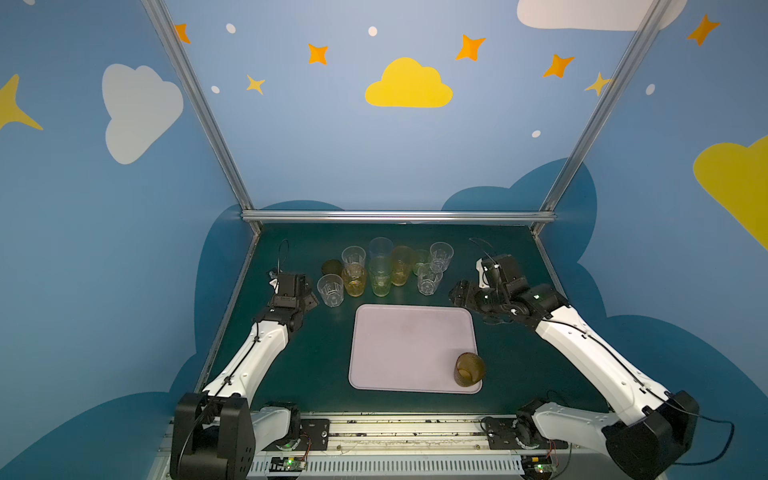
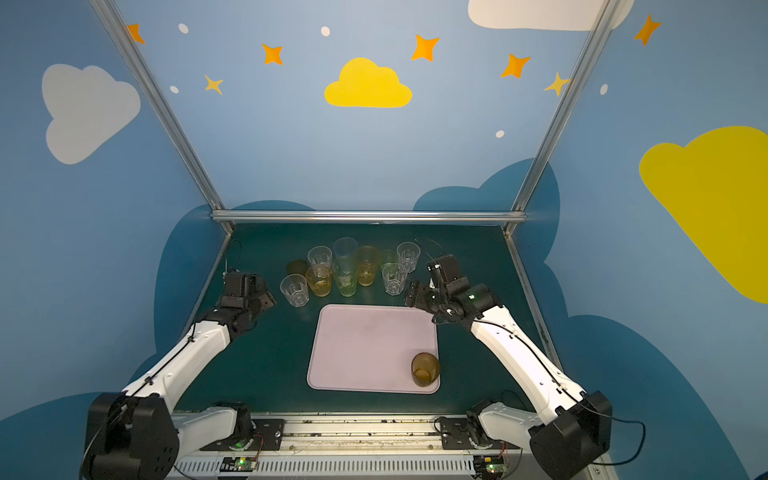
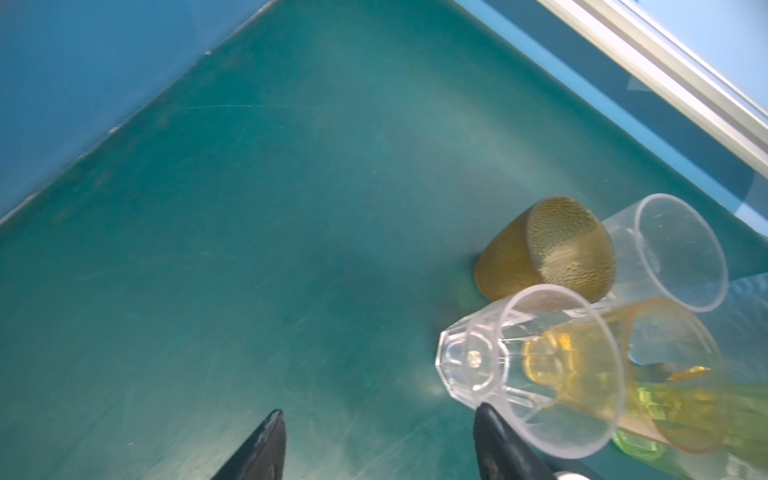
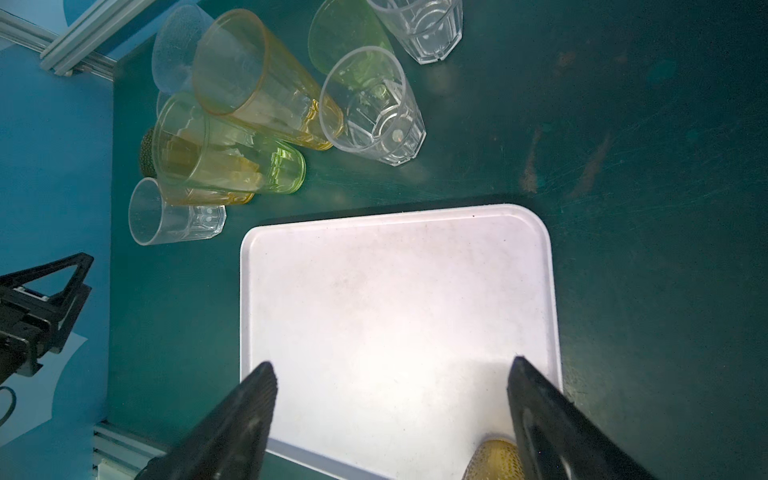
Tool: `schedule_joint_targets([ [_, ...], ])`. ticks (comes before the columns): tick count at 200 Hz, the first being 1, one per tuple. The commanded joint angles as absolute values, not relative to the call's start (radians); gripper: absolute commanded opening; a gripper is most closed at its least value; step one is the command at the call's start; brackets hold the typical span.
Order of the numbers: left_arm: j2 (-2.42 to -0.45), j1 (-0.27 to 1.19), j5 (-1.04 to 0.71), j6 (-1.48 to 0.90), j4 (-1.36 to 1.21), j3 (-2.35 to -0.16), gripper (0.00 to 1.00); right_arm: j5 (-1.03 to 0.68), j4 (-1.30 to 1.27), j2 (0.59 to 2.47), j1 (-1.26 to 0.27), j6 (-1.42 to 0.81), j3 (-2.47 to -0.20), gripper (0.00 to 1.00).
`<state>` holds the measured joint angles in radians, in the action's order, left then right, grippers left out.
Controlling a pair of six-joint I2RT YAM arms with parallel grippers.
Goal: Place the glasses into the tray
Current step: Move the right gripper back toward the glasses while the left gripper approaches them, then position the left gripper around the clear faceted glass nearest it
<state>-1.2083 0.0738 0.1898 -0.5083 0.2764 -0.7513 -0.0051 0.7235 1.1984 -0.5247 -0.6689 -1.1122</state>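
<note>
The pale pink-lilac tray (image 1: pixel 399 349) (image 2: pixel 357 349) (image 4: pixel 395 299) lies mid-table. One brown glass (image 1: pixel 469 370) (image 2: pixel 425 369) (image 4: pixel 494 459) stands in its near right corner. Several glasses stand clustered behind the tray; nearest my left gripper is a clear faceted glass (image 1: pixel 330 289) (image 2: pixel 294 289) (image 3: pixel 532 374). The left gripper (image 1: pixel 308 300) (image 2: pixel 266 300) (image 3: pixel 380 415) is open just left of it. One fingertip (image 3: pixel 498 440) overlaps that glass's base in the left wrist view, and nothing is between the jaws. My right gripper (image 1: pixel 455 293) (image 2: pixel 411 293) (image 4: pixel 390 370) hangs open over the tray's far right corner, empty.
The cluster holds a short amber glass (image 1: pixel 354 280), tall green (image 1: pixel 380 277), tall amber (image 1: pixel 401 266) and pale blue (image 1: pixel 380 248) ones, a brown one (image 1: pixel 331 266) (image 3: pixel 544 253) and clear ones (image 1: pixel 429 278). Aluminium rails border the dark green table (image 1: pixel 291 365).
</note>
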Motion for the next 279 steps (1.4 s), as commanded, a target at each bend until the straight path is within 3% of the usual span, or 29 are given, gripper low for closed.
schedule_joint_targets([
  [1,-1.243,0.072,0.14,-0.489,0.31,-0.789,0.69,0.003,0.75,1.195,-0.52,-0.656,-1.109,0.86],
  [77,-1.366,0.071,0.023,-0.438,0.359,-0.89,0.65,0.006,0.757,1.19,-0.519,-0.655,-1.107,0.86],
  [137,-1.426,0.071,0.026,-0.422,0.351,-0.915,0.62,0.011,0.764,1.19,-0.515,-0.655,-1.108,0.86],
  [198,-1.489,0.071,0.019,-0.404,0.37,-0.96,0.42,0.006,0.765,1.203,-0.511,-0.66,-1.112,0.86],
  [279,-1.502,0.071,0.032,-0.399,0.365,-0.954,0.38,-0.017,0.764,1.22,-0.499,-0.678,-1.116,0.86],
])
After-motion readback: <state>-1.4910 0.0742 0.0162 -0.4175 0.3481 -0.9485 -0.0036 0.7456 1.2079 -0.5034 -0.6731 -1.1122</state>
